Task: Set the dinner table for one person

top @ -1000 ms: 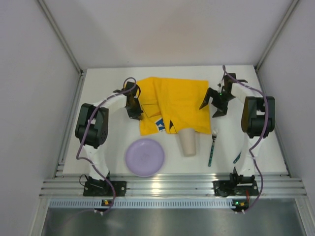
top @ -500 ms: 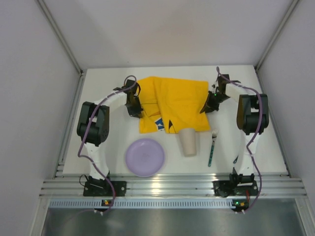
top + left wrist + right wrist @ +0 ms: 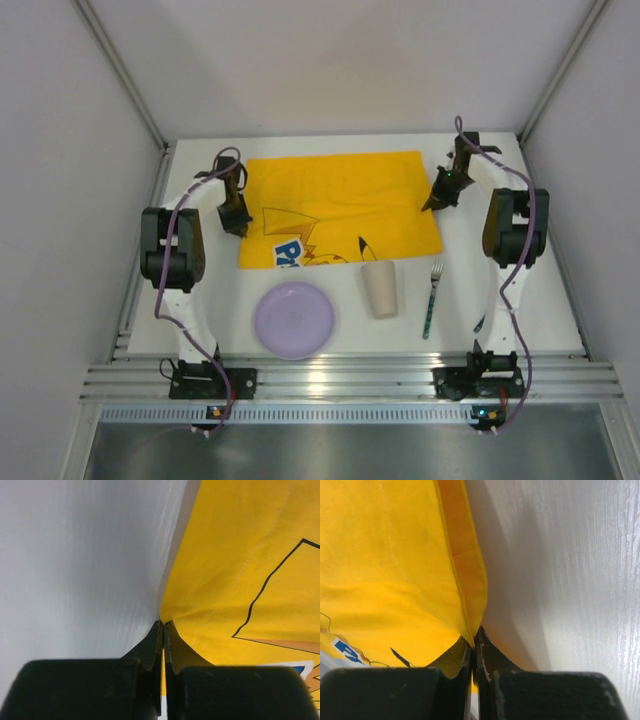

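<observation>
Table (image 3: 555, 310): large, flat, matte white, rectangular, lying level. Pale grey panels (image 3: 70, 200) wall it on the left, right and far sides, and a ribbed aluminium rail (image 3: 350, 380) runs along its near edge. Seen close in the wrist views, the surface (image 3: 75, 555) shows a fine streaked grain.

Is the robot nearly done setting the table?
Not yet. The yellow cartoon-print cloth lies spread flat on the white table. The left gripper and right gripper are shut on its side edges. The round lilac plate, beige cup and green-handled fork sit beside the cloth, so they probably need placing on it.
</observation>
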`<state>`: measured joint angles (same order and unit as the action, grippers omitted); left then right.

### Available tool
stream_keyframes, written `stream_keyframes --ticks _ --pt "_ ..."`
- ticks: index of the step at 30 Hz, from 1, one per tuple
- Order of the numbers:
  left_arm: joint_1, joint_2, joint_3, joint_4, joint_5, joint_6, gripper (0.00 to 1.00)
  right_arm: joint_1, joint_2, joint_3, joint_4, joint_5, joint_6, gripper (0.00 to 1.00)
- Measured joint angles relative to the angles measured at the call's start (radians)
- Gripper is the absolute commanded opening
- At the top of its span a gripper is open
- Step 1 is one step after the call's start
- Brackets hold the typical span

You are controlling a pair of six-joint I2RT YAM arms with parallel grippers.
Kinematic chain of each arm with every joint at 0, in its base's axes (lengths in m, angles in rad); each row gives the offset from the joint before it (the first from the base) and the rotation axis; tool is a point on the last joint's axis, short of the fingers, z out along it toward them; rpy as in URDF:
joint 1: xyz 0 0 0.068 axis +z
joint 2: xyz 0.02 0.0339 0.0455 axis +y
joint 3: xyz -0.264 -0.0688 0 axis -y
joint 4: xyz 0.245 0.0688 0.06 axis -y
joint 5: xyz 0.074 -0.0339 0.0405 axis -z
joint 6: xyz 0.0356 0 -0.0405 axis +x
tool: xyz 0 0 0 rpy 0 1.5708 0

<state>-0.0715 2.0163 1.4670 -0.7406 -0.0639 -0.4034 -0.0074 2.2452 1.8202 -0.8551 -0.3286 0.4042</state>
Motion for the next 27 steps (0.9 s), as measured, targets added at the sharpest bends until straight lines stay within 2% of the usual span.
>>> stream_keyframes --ticks 3,4,5,6,7,8,9,11,14,17,20,24,27 --pt "0.006 -0.003 0.007 -0.011 0.000 0.014 0.00 0.000 0.008 0.014 -0.013 -0.003 0.000 0.02" --pt "0.005 -0.005 0.010 -0.017 -0.002 0.018 0.00 0.000 0.008 0.012 -0.018 -0.003 0.001 0.06" --pt "0.005 -0.007 0.012 -0.021 -0.002 0.019 0.00 0.000 0.008 0.006 -0.021 -0.002 0.004 0.17" --pt "0.005 -0.009 0.014 -0.024 -0.003 0.023 0.03 0.000 0.007 -0.003 -0.019 0.000 0.009 0.48" --pt "0.005 -0.010 0.016 -0.027 -0.010 0.027 0.17 0.000 0.002 -0.027 -0.008 0.011 0.011 0.64" --pt "0.007 -0.011 0.018 -0.032 -0.018 0.036 0.45 -0.003 -0.007 -0.045 -0.009 -0.017 0.021 0.99" --pt "0.010 -0.014 0.020 -0.035 -0.028 0.040 0.58 -0.005 -0.033 -0.068 -0.002 -0.010 0.027 1.00" --pt "0.015 -0.021 0.020 -0.042 -0.036 0.038 0.76 -0.003 -0.090 -0.116 0.002 0.021 0.009 1.00" --pt "0.019 -0.048 0.019 -0.048 -0.044 0.033 0.90 0.001 -0.149 -0.177 -0.005 0.082 -0.006 1.00" --pt "0.019 -0.098 0.019 -0.051 -0.050 0.028 0.90 0.021 -0.229 -0.218 -0.017 0.146 -0.028 1.00" --pt "0.019 -0.154 0.018 -0.052 -0.050 0.022 0.89 0.066 -0.344 -0.223 -0.020 0.127 -0.047 1.00" --pt "0.019 -0.227 -0.010 -0.050 -0.042 0.005 0.88 0.175 -0.486 -0.221 0.014 -0.035 -0.064 1.00" --pt "0.019 -0.270 -0.053 -0.047 -0.028 -0.009 0.88 0.263 -0.502 -0.227 0.037 -0.168 -0.080 1.00"
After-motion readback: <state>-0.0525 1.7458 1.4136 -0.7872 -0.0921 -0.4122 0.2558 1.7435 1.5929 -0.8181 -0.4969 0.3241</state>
